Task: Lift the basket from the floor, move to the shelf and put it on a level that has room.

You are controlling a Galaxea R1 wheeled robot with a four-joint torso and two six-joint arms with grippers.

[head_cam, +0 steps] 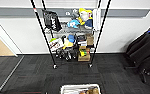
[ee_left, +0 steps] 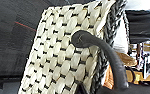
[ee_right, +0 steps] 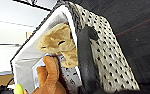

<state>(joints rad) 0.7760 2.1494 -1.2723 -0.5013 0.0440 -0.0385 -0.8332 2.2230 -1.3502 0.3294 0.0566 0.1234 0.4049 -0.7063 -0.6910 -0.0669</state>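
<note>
Basket (ee_right: 103, 62) | plush toys (ee_right: 57, 43) inside | fingers' state: cannot tell

The basket (ee_left: 66, 57) is a cream-and-dark check (pale lining), holding tan and orange-brown plush toys (ee_right: 58, 41); the floor (head_cam: 28, 72) is dark grey.

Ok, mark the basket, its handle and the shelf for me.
basket (head_cam: 66, 87): head view, pale rim at the left corner.
handle (ee_left: 111, 57): left wrist view, the dark loop's curve.
shelf (head_cam: 42, 30): head view, left front post.
</note>
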